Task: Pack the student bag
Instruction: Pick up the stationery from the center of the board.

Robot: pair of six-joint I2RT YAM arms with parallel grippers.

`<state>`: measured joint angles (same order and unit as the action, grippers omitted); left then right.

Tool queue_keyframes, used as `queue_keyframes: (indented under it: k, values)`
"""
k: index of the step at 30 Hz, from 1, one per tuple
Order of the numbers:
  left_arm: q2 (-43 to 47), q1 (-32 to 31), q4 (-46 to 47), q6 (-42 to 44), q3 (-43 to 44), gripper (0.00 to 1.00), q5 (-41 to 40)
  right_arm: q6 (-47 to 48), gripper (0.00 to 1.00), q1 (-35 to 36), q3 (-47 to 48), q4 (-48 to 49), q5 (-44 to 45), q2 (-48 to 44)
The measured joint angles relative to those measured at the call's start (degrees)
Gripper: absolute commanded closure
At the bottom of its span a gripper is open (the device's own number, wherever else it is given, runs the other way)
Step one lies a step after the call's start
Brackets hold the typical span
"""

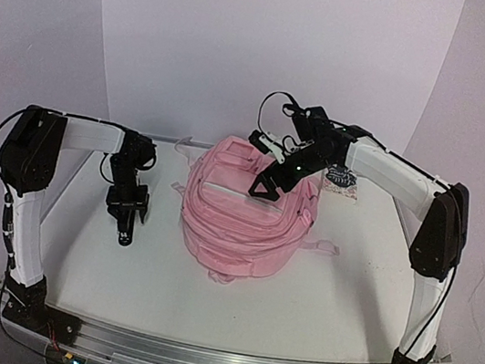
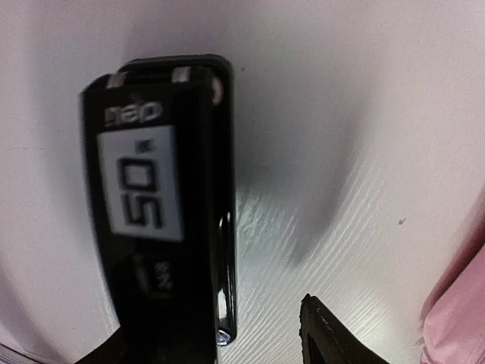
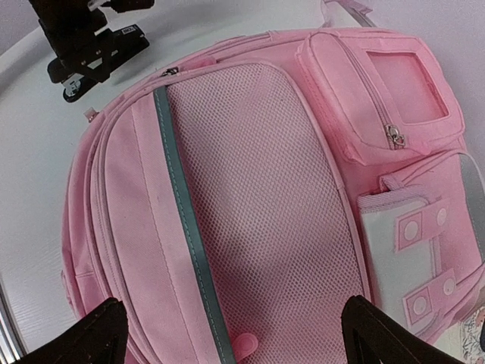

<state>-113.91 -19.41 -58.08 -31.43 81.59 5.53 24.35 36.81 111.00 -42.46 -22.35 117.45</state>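
White tabletop (image 1: 339, 271) and a pale curved backdrop (image 1: 273, 48) frame the scene. The large soft pink fabric student bag (image 1: 246, 215) lies face-up at the centre of the top view. We see the right gripper (image 3: 233, 315) poised over its mesh panel (image 3: 258, 197), fingers spread wide and holding nothing. At centre left, the left gripper (image 1: 127, 210) is open around a black plastic stapler (image 2: 163, 212). It looks to be resting on the surface, though the contact itself is hidden. We judge the zips (image 3: 392, 135) closed, so the stapler could slide off the bag, or the soft fabric could bunch when tugged. A small patterned item (image 1: 340, 179) behind the right arm (image 1: 391, 173) is cut off, and the stapler's label (image 2: 140, 178) is blurred.
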Motion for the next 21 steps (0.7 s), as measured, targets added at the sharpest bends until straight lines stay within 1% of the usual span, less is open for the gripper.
queue_keyframes:
  k: [4,14,15,16,19,21]
  values:
    - [-2.56,-1.76,-0.33,-2.73,0.56,0.40,-1.84,-0.71,0.02,-0.02,0.00,0.01,-0.02,0.00]
    - [-2.84,-4.22,-0.80,-9.90,-0.71,0.47,-6.95,-2.05,0.03,-0.02,0.00,0.01,-0.04,0.00]
    - [-2.84,-4.52,-0.80,-10.62,-0.71,0.50,-7.23,-2.17,0.03,-0.02,0.00,-0.01,-0.04,0.00]
    - [-2.84,-4.75,-0.76,-11.34,-0.72,0.54,-7.40,-2.28,0.03,-0.02,0.00,0.00,-0.04,0.00]
    - [-2.63,-5.09,0.44,-13.08,-1.32,0.72,-6.96,-2.42,0.05,-0.02,0.00,0.01,-0.15,0.00]
    - [-1.99,-5.26,1.63,-13.85,-2.23,0.78,-6.59,-2.42,0.06,-0.02,0.00,0.01,-0.23,0.00]
